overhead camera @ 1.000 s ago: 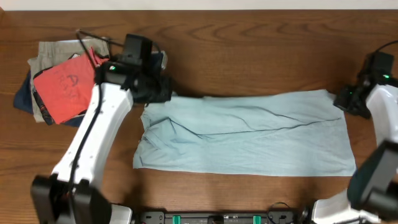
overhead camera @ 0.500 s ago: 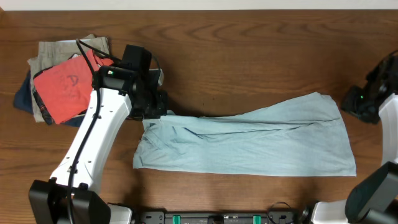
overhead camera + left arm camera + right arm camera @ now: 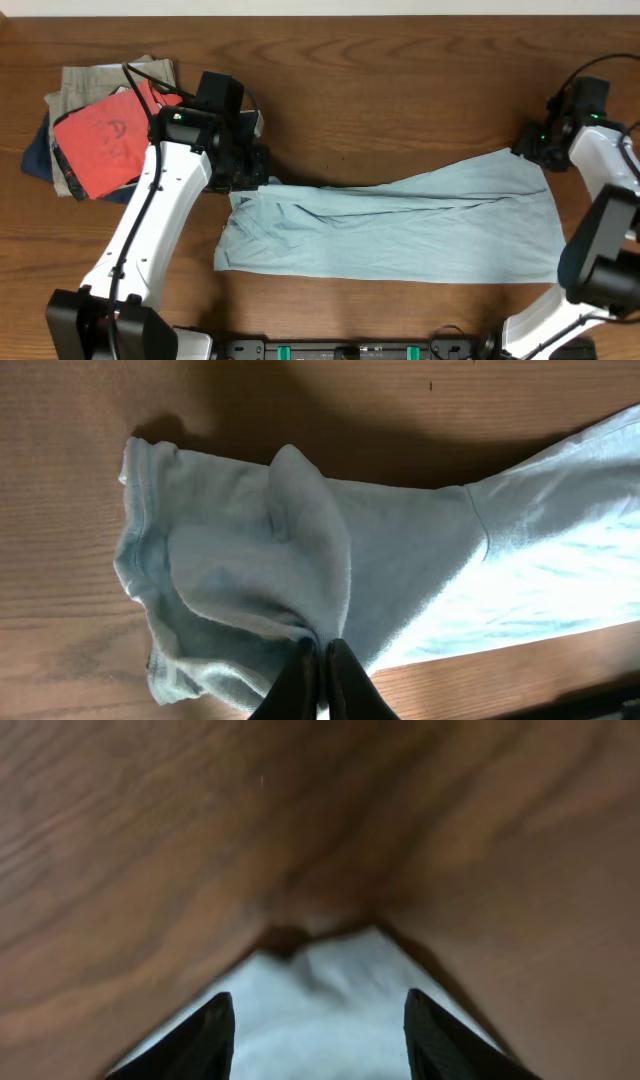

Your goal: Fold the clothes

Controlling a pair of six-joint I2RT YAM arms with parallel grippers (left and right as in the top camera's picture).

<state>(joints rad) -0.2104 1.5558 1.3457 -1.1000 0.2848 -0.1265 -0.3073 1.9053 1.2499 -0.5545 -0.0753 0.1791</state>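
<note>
The clothes (image 3: pixel 400 230), one pale light-blue wrinkled garment, lie spread across the middle of the table. My left gripper (image 3: pixel 262 175) is at the garment's far left corner. In the left wrist view its gripper (image 3: pixel 318 652) is shut on a bunched fold of the clothes (image 3: pixel 250 560), lifted well off the wood. My right gripper (image 3: pixel 528 152) hovers at the far right corner. In the right wrist view that gripper (image 3: pixel 318 1015) stands open, and the corner of the clothes (image 3: pixel 330 990) lies flat below and between the spread fingers (image 3: pixel 212 1032).
A pile of other garments sits at the far left: a red-orange printed T-shirt (image 3: pixel 105 135) on top of a khaki piece (image 3: pixel 85 85) and a navy one (image 3: pixel 35 160). Bare wooden table (image 3: pixel 400 80) stretches behind the clothes.
My right gripper has opened and let go of the far right corner, swung out to the right, then come back over it. The left gripper shifted slightly nearer, pulling the cloth's far edge slack.
</note>
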